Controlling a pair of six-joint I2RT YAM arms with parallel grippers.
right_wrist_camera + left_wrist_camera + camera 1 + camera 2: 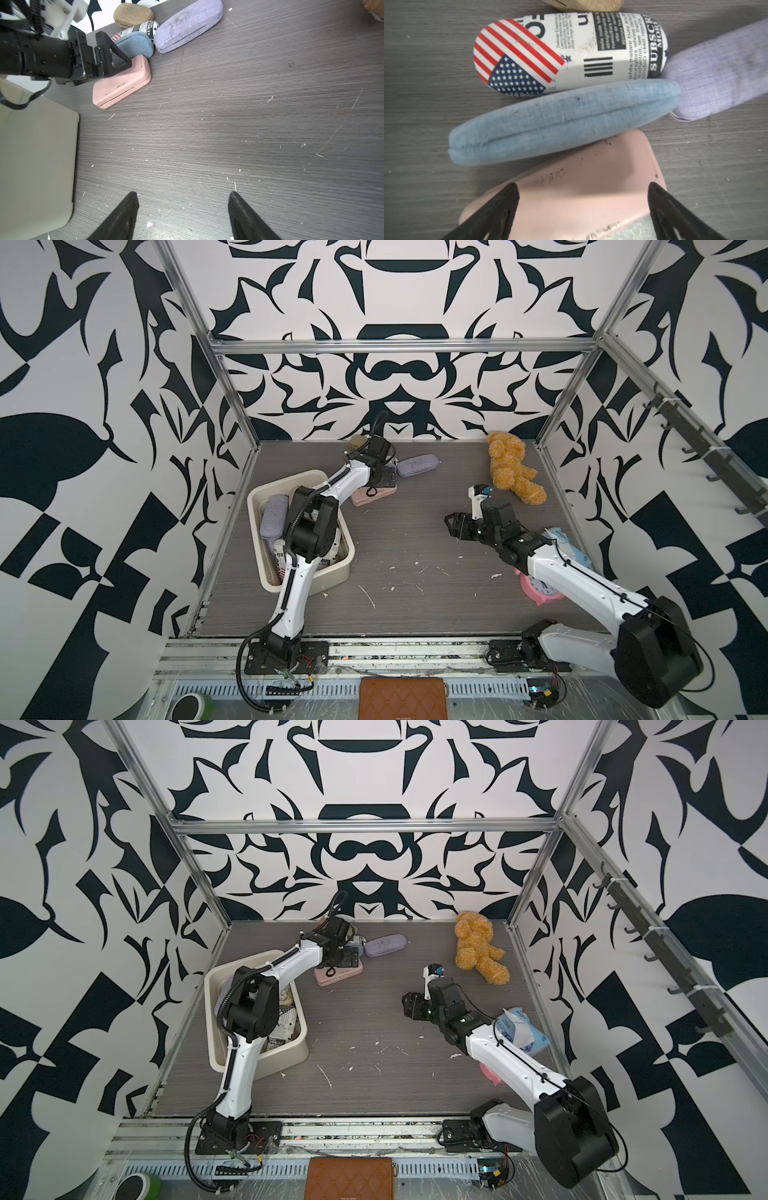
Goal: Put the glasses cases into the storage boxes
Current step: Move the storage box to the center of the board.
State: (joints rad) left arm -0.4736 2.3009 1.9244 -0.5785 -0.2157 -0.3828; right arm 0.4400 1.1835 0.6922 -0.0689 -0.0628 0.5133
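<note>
The cream storage box (282, 481) stands at the left and holds a grey-lilac case (274, 516) and a newspaper-print case (279, 562). Behind it a cluster of glasses cases lies on the table: pink (591, 162), blue (562, 120), flag-and-newspaper print (571, 52), lilac (417, 464) and tan (133, 14). My left gripper (583, 184) hangs open just over the pink case (365, 498), a finger on each side of it. My right gripper (182, 194) is open over bare table near the middle, nothing between its fingers.
A tan teddy bear (513, 468) lies at the back right. A blue-white soft packet (565, 545) and a pink alarm clock (540, 589) sit under the right arm. A brown quilted wallet (402, 699) and a green tape roll (193, 705) lie in front of the table.
</note>
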